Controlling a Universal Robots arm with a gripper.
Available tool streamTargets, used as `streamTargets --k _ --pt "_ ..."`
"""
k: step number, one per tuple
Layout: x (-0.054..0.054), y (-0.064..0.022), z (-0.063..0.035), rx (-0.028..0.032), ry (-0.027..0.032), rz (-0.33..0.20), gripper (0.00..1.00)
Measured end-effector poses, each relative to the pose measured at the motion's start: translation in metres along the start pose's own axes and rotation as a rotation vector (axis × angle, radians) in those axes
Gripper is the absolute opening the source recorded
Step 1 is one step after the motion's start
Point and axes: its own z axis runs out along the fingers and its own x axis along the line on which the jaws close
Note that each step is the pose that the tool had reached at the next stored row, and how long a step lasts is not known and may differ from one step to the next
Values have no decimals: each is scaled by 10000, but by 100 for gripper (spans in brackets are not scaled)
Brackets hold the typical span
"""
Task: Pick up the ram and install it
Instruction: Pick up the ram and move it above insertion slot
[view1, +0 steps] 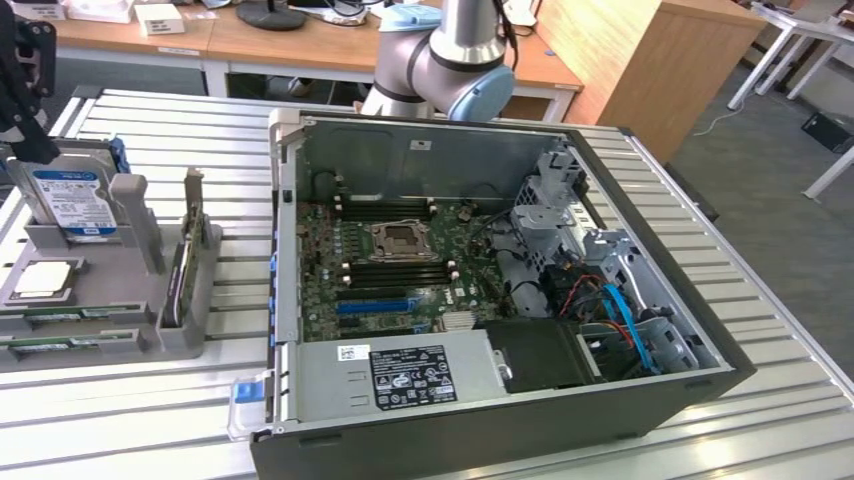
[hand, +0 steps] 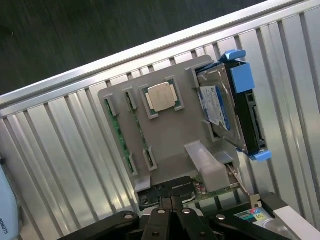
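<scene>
The ram (hand: 116, 131) is a thin green stick standing on its long side in an edge slot of the grey parts holder (hand: 172, 150). In the exterior view it shows as a green strip (view1: 70, 316) at the holder's (view1: 160, 335) near side, with a second green strip (view1: 60, 344) beside it. My gripper (hand: 173, 202) hangs above the holder, black fingers pressed together with nothing between them. Seen from outside, the gripper (view1: 27, 120) is at the far left, over the hard drive (view1: 74, 200). The open PC case (view1: 507, 270) shows its motherboard (view1: 387, 270).
The holder also carries a CPU chip (hand: 161, 96), a blue-railed hard drive (hand: 225, 110) and an upright green card with a metal bracket (view1: 195, 250). The arm's base (view1: 447, 60) stands behind the case. A slatted metal table (view1: 134, 420) lies under everything.
</scene>
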Motion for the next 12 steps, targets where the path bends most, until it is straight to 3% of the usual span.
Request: streamTargets --k 1,5,6,9,10,12 --pt "0 0 0 -84 -54 10 11" --pt "0 0 -1 -92 -61 12 11" --pt "1 -2 0 -155 -115 19 11" --pt "2 -2 0 -428 -475 76 11" --pt "3 -2 0 -501 -567 90 11" --pt "2 -2 0 -515 -579 94 11"
